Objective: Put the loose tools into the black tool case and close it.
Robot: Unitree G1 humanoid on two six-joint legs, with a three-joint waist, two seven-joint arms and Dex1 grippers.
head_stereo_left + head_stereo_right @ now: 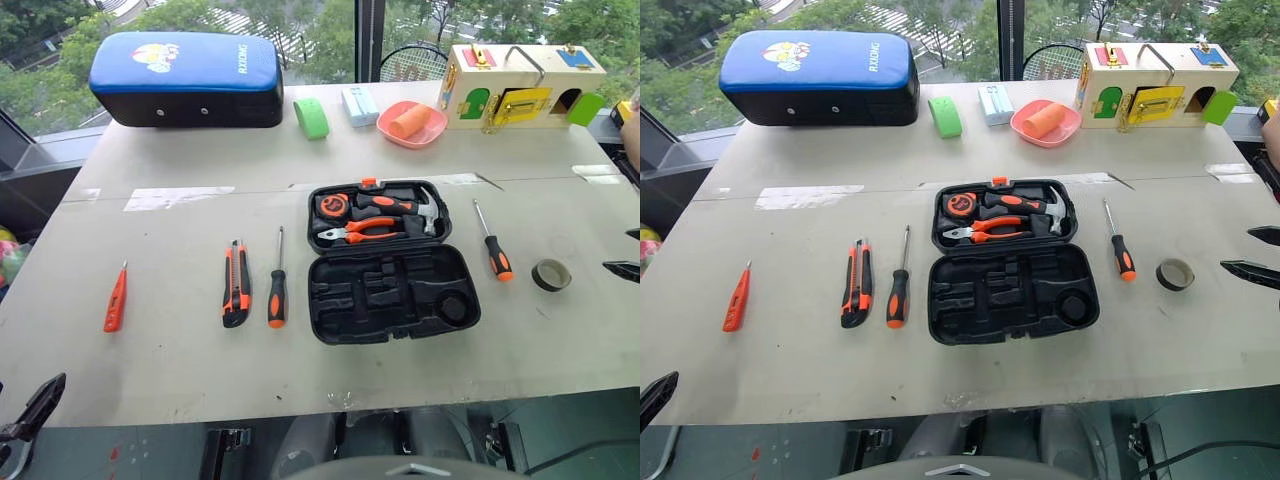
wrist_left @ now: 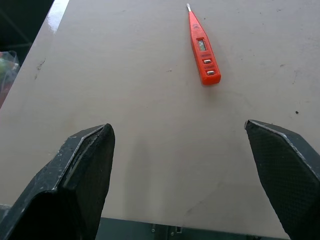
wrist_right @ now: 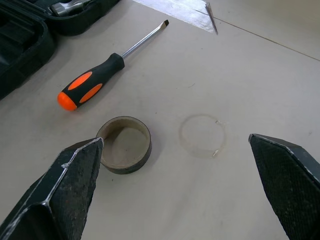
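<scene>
Case (image 1: 394,290) open on worktop (image 1: 180,360); pen (image 1: 115,300), knife (image 1: 236,285), two screwdrivers (image 1: 277,285), tape (image 1: 551,275) all outside. Tape measure, hammer and pliers packed. Left end effector (image 2: 182,165), right end effector (image 3: 182,175) wide open, empty.

Two screwdrivers (image 1: 277,285) (image 1: 493,248), one tester pen (image 1: 115,300), one utility knife (image 1: 236,285), one tape roll (image 1: 551,275) (all loose), one open tool case (image 1: 390,290).
</scene>
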